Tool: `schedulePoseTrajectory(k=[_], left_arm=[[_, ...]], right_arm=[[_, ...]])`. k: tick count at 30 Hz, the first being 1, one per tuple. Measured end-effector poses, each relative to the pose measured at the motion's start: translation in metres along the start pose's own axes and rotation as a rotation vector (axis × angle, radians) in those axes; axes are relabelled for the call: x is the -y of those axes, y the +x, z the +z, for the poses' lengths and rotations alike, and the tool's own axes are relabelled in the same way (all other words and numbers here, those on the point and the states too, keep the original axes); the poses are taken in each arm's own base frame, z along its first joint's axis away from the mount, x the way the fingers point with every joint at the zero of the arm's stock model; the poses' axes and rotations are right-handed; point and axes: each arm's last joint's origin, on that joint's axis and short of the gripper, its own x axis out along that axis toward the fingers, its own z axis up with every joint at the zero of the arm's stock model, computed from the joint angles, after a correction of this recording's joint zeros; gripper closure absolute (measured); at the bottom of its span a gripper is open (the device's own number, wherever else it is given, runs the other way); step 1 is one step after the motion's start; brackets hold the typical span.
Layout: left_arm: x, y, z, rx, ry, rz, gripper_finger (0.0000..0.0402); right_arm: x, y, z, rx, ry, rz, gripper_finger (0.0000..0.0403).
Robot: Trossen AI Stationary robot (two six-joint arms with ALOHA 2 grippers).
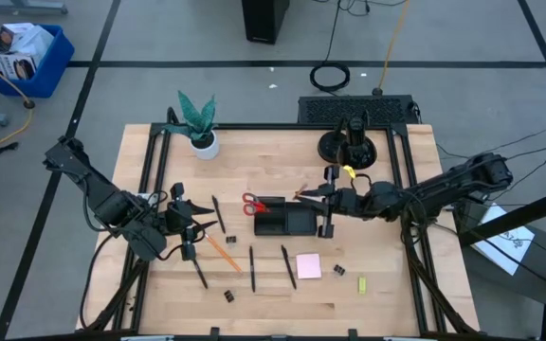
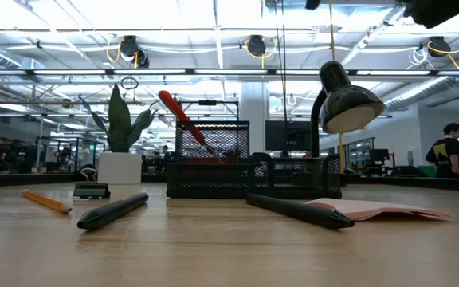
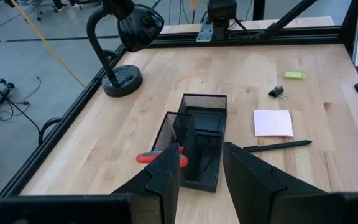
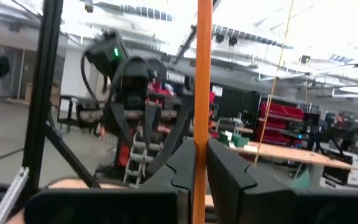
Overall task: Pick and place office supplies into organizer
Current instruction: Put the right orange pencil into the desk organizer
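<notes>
Right gripper holds a pencil high above the organizer; left gripper waits with fingers spread.

The right gripper (image 4: 196,163) pinches an orange pencil (image 4: 203,74) between its fingers, at the organizer's (image 1: 287,220) right end. The scissors (image 1: 252,204) already stand in its left compartment. The left gripper (image 1: 190,221) hovers left of the organizer, empty. In front lie another pencil (image 1: 224,253), pens (image 1: 252,266), the pink pad (image 1: 308,266), binder clips (image 1: 338,272) and a yellow-green piece (image 1: 362,285).
</notes>
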Motion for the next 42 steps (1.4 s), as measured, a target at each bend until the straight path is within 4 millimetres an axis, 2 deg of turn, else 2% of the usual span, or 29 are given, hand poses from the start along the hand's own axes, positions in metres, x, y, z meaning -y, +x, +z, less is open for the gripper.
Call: schedulePoseTrajectory(k=[15,33,42], left_arm=[[0.0,0.0,0.0,0.0,0.0,0.0,0.0275],[0.0,0.0,0.0,-0.002,0.003,0.0,0.0275],[0.0,0.0,0.0,-0.002,0.003,0.0,0.0275]], right_arm=[[-0.002,0.016,-0.048,-0.021,0.032,-0.041,0.0379],[0.013,0.022,-0.073,0.011,0.075,-0.11,0.0379],[0.012,0.023,-0.086,-0.016,0.093,-0.114,0.0379]])
